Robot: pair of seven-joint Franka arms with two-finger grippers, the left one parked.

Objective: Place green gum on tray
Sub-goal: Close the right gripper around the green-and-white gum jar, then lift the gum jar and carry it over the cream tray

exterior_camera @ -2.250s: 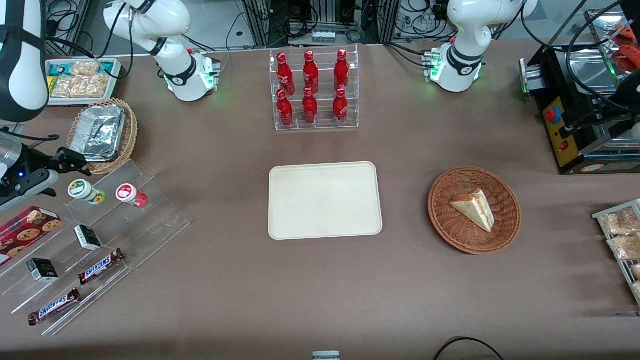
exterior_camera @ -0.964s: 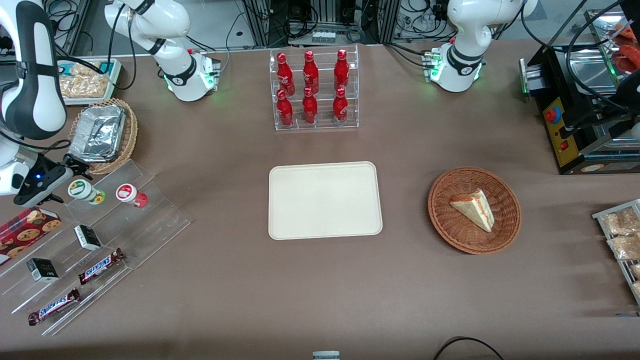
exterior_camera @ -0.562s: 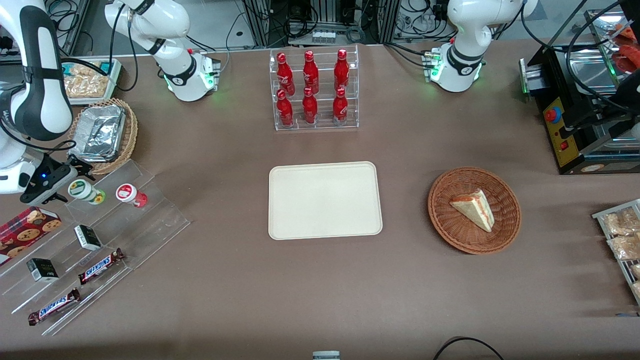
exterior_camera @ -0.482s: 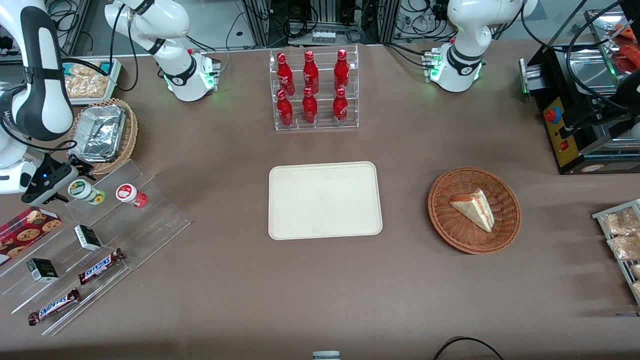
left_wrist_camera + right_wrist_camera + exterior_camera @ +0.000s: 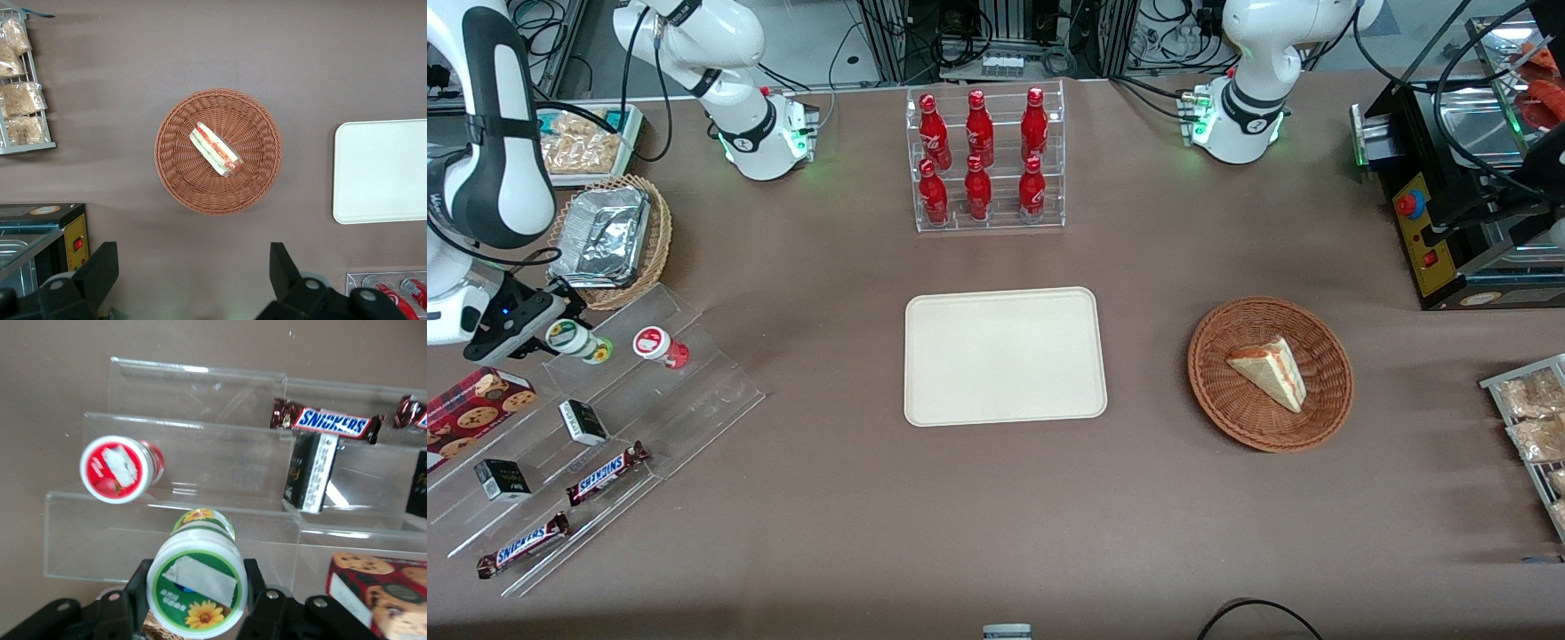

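The green gum (image 5: 567, 335), a white canister with a green-and-white lid, stands on the top step of a clear acrylic stand (image 5: 694, 391) toward the working arm's end of the table. My right gripper (image 5: 553, 329) is at the canister, one finger on each side of it, closed against its sides. In the right wrist view the gum's lid (image 5: 197, 587) fills the space between the black fingers (image 5: 259, 600) of the gripper (image 5: 195, 593). The cream tray (image 5: 1005, 356) lies flat at the table's middle, nothing on it, and its edge shows in the left wrist view (image 5: 380, 170).
A red-label canister (image 5: 654, 345) stands beside the green gum on the next step down. Snickers bars (image 5: 605, 471) and small dark boxes (image 5: 583, 422) lie on lower steps, and a cookie box (image 5: 471, 404) on the top step. A foil container (image 5: 600, 236) sits in a wicker basket. A bottle rack (image 5: 987, 160) and a sandwich basket (image 5: 1267, 373) flank the tray.
My gripper has come down from above the stand to the green gum and closed round it. The canister's lid has shifted slightly toward the gripper.
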